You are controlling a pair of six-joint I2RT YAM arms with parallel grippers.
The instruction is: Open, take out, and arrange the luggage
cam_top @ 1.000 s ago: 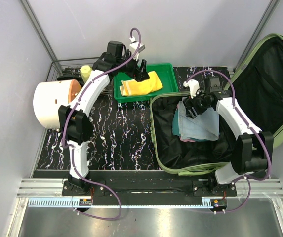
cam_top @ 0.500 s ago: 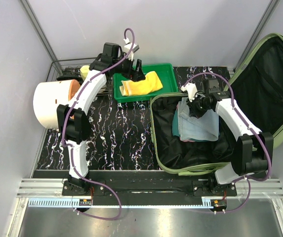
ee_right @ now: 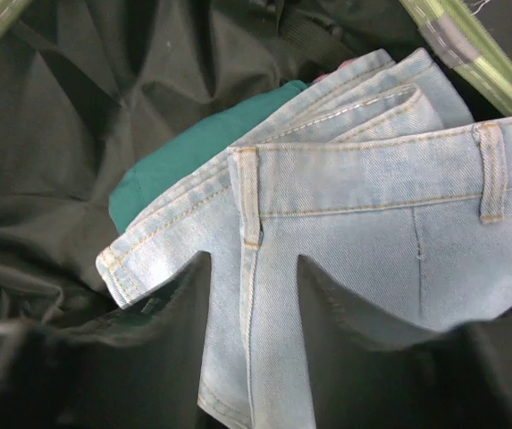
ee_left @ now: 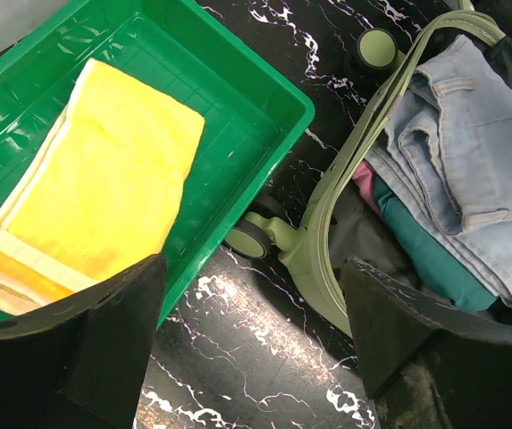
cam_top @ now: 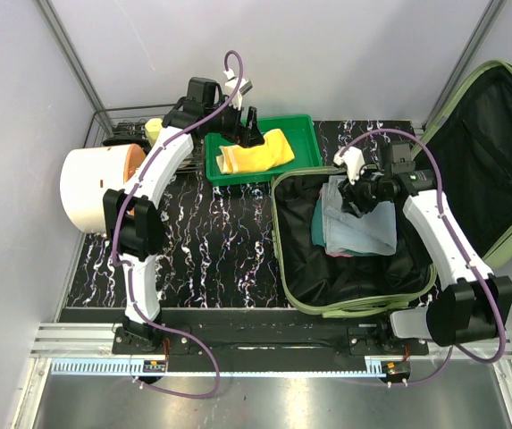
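the luggage (cam_top: 327, 273) lies open on the right of the surface (cam_top: 220, 250), its lid leaning back to the right. folded jeans (cam_top: 367, 228) sit inside on a teal garment (ee_right: 184, 152). the right end effector (cam_top: 360, 198) hovers above the jeans in the luggage, jaws partly open and holding nothing. the left end effector (cam_top: 248, 134) hovers over the green tray (cam_top: 305, 134), jaws wide apart and holding nothing, above a yellow towel (cam_top: 260, 152).
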